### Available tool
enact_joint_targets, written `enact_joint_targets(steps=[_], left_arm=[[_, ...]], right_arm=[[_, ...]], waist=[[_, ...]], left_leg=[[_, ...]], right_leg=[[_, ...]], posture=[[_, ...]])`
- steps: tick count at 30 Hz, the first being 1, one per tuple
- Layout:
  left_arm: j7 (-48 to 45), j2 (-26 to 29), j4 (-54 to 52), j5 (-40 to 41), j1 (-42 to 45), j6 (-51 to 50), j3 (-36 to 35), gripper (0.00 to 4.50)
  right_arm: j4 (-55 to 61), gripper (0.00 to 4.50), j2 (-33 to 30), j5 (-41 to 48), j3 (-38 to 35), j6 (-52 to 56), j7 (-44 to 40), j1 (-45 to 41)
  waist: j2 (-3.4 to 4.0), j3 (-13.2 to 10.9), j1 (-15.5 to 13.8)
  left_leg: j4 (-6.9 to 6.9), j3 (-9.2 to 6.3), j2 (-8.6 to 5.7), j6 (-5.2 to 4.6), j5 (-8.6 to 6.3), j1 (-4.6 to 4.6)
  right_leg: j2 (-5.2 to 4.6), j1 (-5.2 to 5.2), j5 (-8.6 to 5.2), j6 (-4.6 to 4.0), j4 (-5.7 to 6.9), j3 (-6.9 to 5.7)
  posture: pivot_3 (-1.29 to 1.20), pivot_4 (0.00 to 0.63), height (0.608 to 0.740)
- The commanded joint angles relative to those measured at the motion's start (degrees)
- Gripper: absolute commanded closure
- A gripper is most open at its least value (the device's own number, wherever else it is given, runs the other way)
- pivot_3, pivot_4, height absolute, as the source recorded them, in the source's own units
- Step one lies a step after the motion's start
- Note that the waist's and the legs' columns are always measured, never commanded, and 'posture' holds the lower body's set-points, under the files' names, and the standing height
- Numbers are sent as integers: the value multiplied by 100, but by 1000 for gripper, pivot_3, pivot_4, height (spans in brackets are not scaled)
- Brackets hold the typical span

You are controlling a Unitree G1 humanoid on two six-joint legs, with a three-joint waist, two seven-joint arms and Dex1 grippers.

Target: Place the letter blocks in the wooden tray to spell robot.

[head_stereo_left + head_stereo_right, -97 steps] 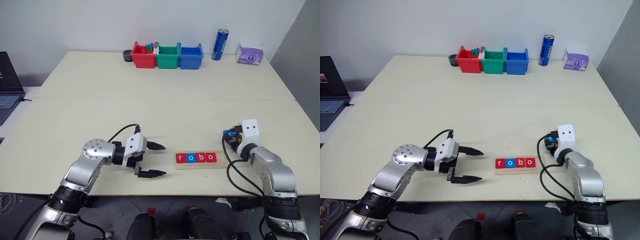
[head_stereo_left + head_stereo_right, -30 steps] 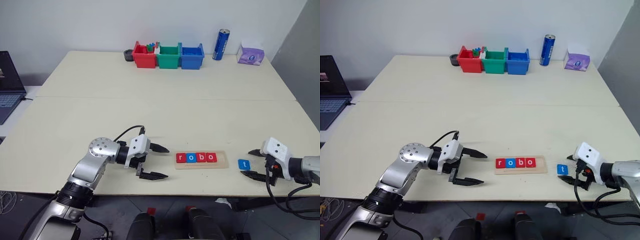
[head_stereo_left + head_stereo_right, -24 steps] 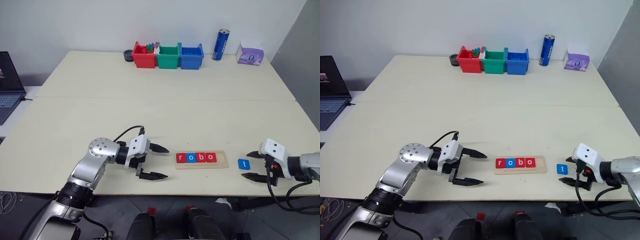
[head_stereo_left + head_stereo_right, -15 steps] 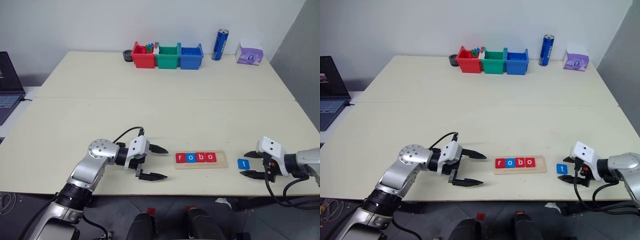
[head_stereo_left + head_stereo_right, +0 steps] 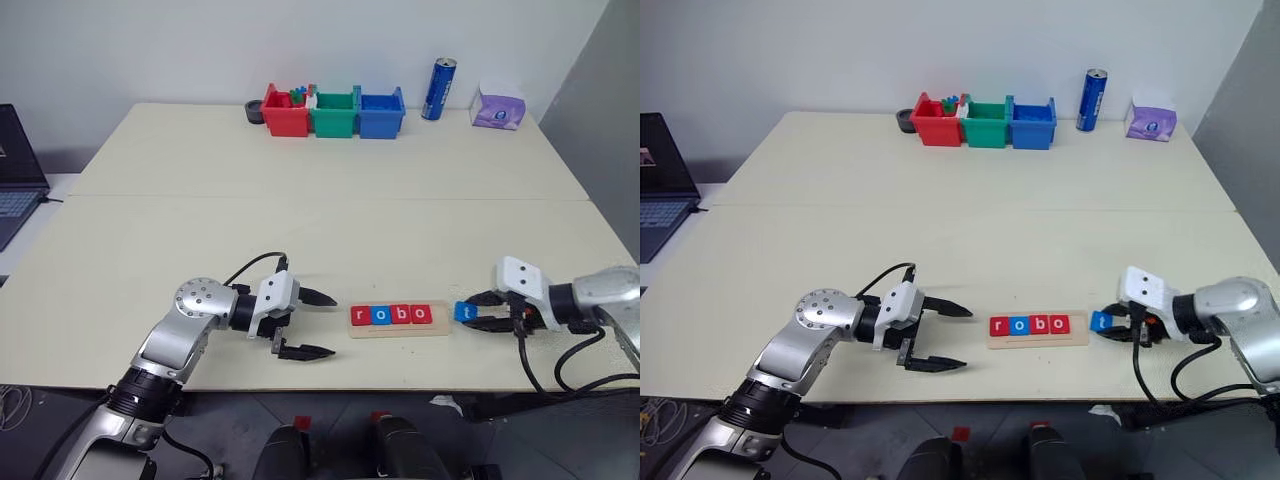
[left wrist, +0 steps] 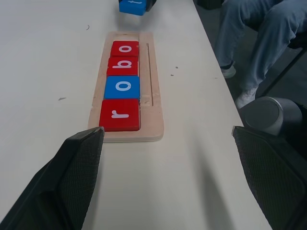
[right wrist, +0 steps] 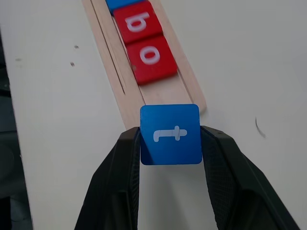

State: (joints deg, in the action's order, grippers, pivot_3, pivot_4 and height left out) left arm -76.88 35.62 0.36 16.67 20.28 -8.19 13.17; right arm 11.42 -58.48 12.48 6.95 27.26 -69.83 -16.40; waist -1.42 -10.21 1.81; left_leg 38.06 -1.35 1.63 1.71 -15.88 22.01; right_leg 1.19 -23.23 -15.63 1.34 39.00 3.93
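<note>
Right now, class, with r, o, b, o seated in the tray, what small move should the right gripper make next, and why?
Probably carry the blue t block, pinched in the right gripper, slightly left over the wooden tray and lower it: the slot after the last o is bare.
</note>
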Motion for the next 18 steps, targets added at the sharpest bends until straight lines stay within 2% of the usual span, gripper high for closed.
enact_joint_targets(steps=[1,10,18], left_arm=[[52,24,-200,61,-18,17,-86,0],[118,40,-200,56,-60,66,-105,0],[156,40,-160,41,-159,177,-123,0]], right_arm=[[93,3043,42,-253,337,75,-29,-330],[-295,3043,232,-719,1018,-58,-222,-1001],[-400,3043,184,-752,1007,-136,-486,-1098]], waist=[[0,0,-2],[0,0,-6],[0,0,-5]], left_leg=[[0,0,0,0,0,0],[1,0,0,0,0,3],[0,0,-1,0,0,4]], right_leg=[[-3,0,0,0,0,0],[-17,-2,3,-6,0,-2],[-19,-2,14,-23,0,-6]], posture=[[0,150,740],[0,150,740],[0,150,740]])
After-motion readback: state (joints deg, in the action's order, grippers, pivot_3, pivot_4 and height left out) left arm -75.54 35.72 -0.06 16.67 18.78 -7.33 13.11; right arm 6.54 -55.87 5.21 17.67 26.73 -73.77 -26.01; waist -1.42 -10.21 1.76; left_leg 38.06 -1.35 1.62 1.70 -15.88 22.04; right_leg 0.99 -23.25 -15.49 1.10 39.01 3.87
